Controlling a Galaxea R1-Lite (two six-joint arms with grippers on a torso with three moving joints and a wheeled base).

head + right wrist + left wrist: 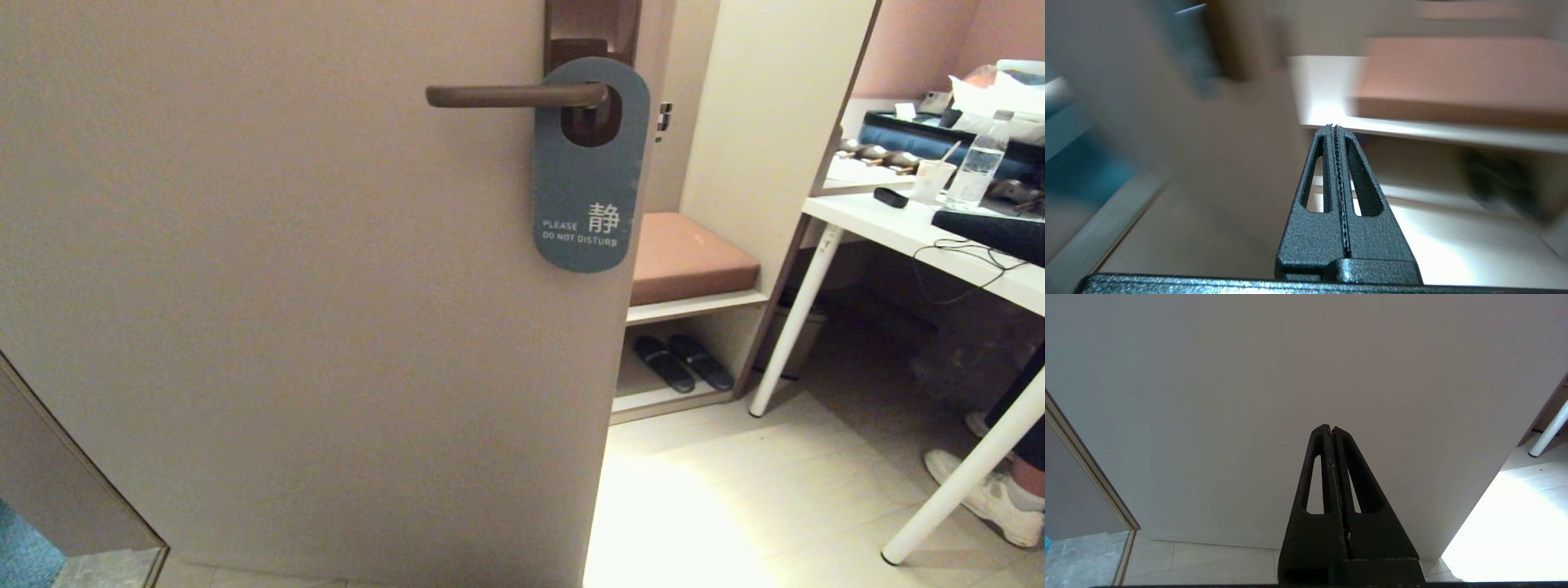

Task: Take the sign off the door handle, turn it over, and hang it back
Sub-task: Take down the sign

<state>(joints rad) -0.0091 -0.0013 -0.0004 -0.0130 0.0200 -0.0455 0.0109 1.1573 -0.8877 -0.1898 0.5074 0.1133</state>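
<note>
The sign [586, 175] hangs by its big hole on the door handle [510, 95], slate-blue "PLEASE DO NOT DISTURB" side facing me. The handle is a dark brown lever on a brown backplate [592, 33] near the door's right edge. Neither arm shows in the head view. My left gripper [1329, 428] is shut and empty, low in front of the plain door face. My right gripper [1334, 126] is shut and empty, low by the door's edge; the sign [1192, 49] shows blurred above it.
The beige door [286, 310] fills the left. Beyond its right edge stand a bench with a pink cushion [686, 257] and slippers [682, 362] under it. A white table [922, 233] with a bottle and cup is at right, with a person's shoe [992, 498].
</note>
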